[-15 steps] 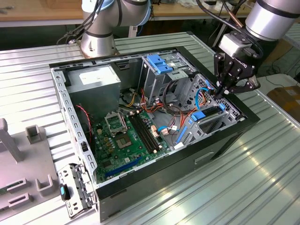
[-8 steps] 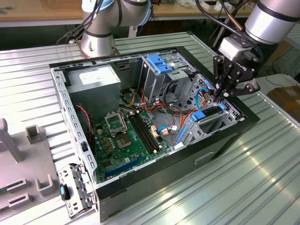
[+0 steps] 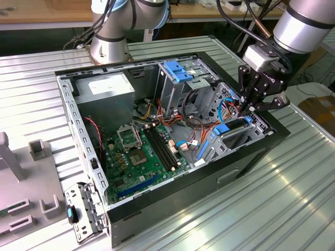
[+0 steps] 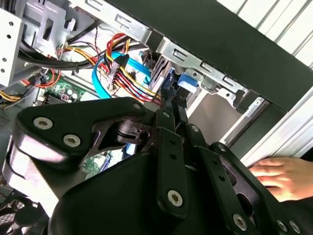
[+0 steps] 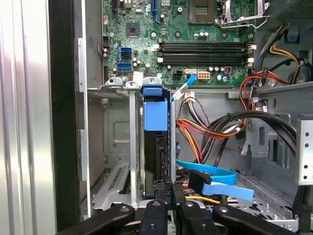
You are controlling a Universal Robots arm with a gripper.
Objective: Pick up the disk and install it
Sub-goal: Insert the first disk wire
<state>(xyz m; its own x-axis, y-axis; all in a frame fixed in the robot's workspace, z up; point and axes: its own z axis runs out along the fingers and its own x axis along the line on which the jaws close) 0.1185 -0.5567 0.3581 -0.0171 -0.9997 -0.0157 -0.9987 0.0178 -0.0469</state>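
Observation:
The disk (image 3: 230, 129) sits on edge in the drive cage at the exterior view's right end of the open computer case (image 3: 251, 157), its blue rail facing up. In the first wrist view the disk (image 5: 155, 117) stands between the cage's metal walls, blue rail and tab on top, dark body below. My gripper (image 3: 246, 109) hangs just above the disk's near end. In both wrist views the gripper's (image 4: 172, 100) (image 5: 170, 188) black fingers lie close together, tips against the disk's (image 4: 187, 81) blue-railed end. They pinch that end.
Red, yellow and blue cables (image 5: 210, 132) crowd the space beside the cage. The motherboard (image 3: 141, 151) and the grey power-supply box (image 3: 107, 86) fill the case. A bare blue bracket (image 3: 178, 70) tops the upper bay. A hand (image 4: 279, 176) rests outside the case.

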